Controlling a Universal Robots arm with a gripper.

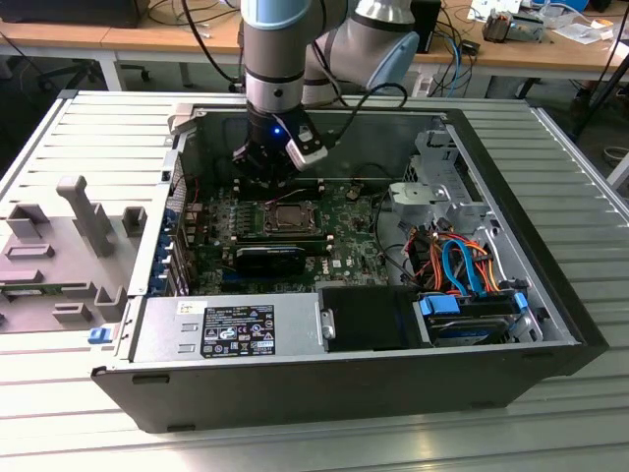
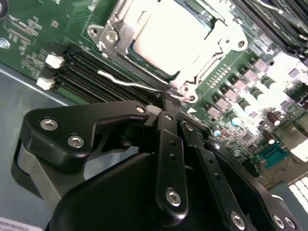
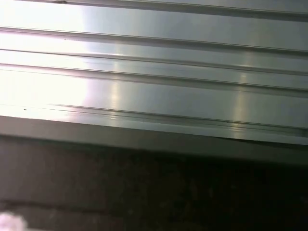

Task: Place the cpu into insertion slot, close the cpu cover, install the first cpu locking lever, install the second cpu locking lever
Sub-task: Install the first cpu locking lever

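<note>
My gripper (image 1: pixel 267 175) hangs inside the open computer case, just behind the insertion slot (image 1: pixel 287 218) on the green motherboard. In the second wrist view its black fingers (image 2: pixel 168 125) are shut together, their tips (image 2: pixel 172 101) at a corner of the socket. The cpu (image 2: pixel 168 36) lies in the socket with its bright metal top showing. The silver cpu cover (image 2: pixel 113 21) lies flat around it. A thin silver locking lever (image 2: pixel 122 82) runs along the socket's side and ends at my fingertips; I cannot tell whether they grip it.
Black memory slots (image 2: pixel 79 72) run beside the socket. A long black card (image 1: pixel 270 258), the power supply (image 1: pixel 226 329), and a drive bay with blue and orange cables (image 1: pixel 462 270) crowd the case. A grey fixture (image 1: pixel 69 246) sits on the ribbed metal table (image 3: pixel 154 86).
</note>
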